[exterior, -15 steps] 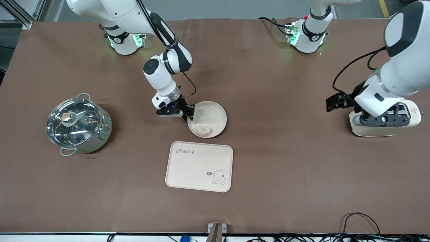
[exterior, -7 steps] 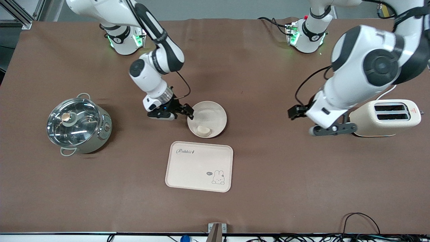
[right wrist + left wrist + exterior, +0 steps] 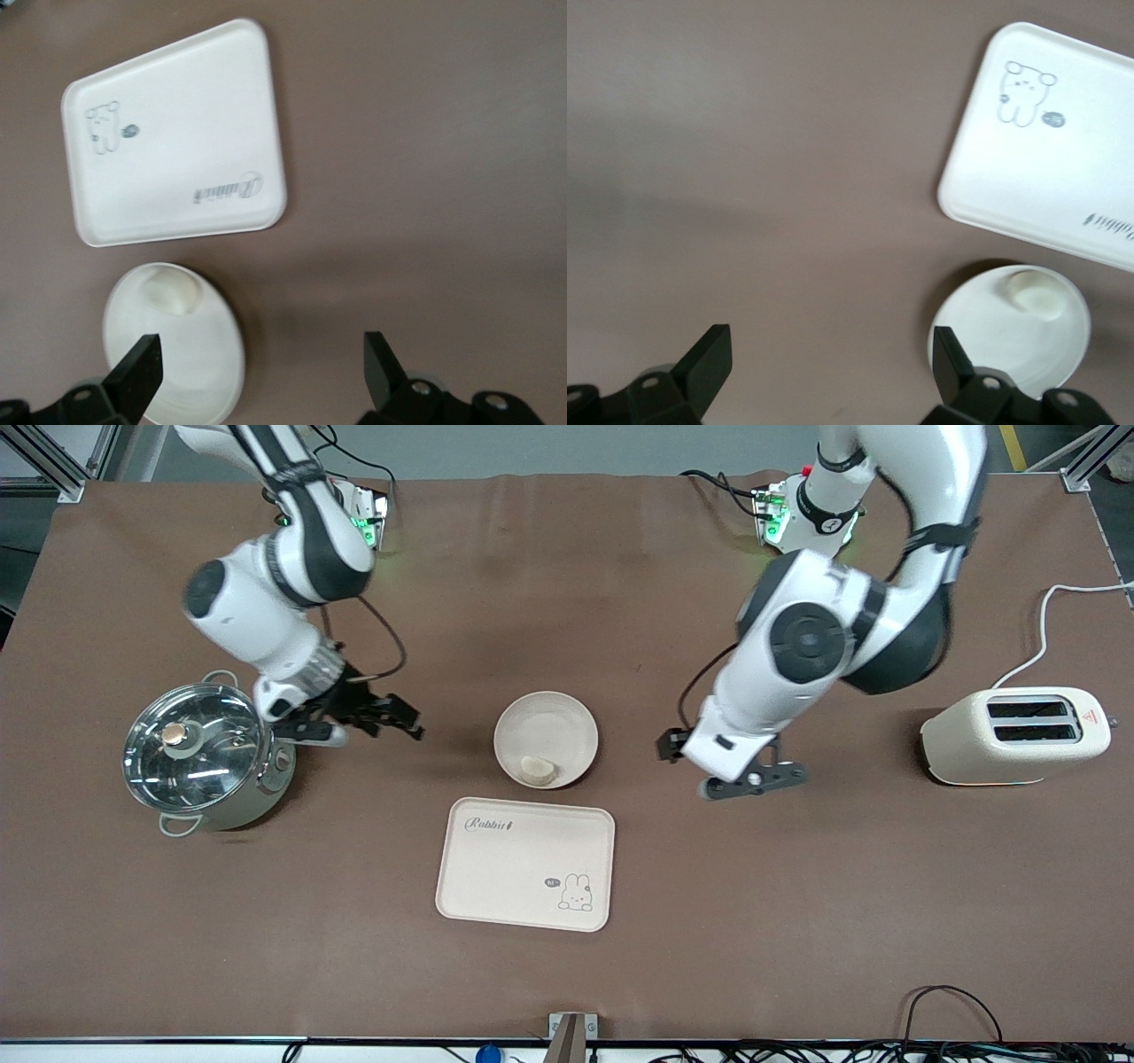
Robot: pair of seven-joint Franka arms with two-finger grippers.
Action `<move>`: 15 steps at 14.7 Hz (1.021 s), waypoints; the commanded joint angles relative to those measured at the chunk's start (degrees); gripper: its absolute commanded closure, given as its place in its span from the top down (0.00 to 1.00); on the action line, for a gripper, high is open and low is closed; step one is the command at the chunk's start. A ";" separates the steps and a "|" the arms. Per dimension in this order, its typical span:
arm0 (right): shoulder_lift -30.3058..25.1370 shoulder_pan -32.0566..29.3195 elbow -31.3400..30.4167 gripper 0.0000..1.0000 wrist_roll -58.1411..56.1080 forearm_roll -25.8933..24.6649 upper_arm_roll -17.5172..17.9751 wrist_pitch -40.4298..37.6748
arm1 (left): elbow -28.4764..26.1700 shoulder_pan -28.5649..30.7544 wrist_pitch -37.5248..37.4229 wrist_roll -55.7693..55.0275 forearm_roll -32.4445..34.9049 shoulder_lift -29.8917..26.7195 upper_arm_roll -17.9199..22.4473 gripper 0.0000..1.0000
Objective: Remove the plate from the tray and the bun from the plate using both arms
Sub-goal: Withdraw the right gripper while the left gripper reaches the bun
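The bun (image 3: 537, 768) lies in the plate (image 3: 567, 717), on the worktop (image 3: 797, 921) off the tray (image 3: 496, 868), between 2 spread, empty claws: the left claw (image 3: 753, 775) looks nearer than the right claw (image 3: 390, 722), its long side across.

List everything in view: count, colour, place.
plate: 1, cream-white, on the table, off the tray, farther from the front camera than it
bun: 1, pale cream, on the plate near its rim toward the tray
tray: 1, cream, bare, mid-table
pot: 1, steel with glass lid, toward the right arm's end
toaster: 1, cream, toward the left arm's end
table: 1, brown cover
right hand: 1, black, open, empty, between pot and plate
left hand: 1, black, open, empty, over the table between plate and toaster
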 commanded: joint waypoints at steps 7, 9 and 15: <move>-2.85 -16.14 31.30 1.00 -10.48 -18.49 -0.99 -41.23 | 1.71 -12.18 17.45 -24.89 0.61 11.13 0.59 1.00; -2.76 -16.58 36.85 1.00 -11.97 -21.46 -2.94 -46.27 | 1.71 -13.77 19.90 -28.50 0.96 13.41 0.94 1.00; -2.49 -15.44 43.73 1.00 -13.48 -24.03 -6.20 -51.03 | 1.71 -16.50 30.19 -35.89 1.58 18.25 0.94 0.97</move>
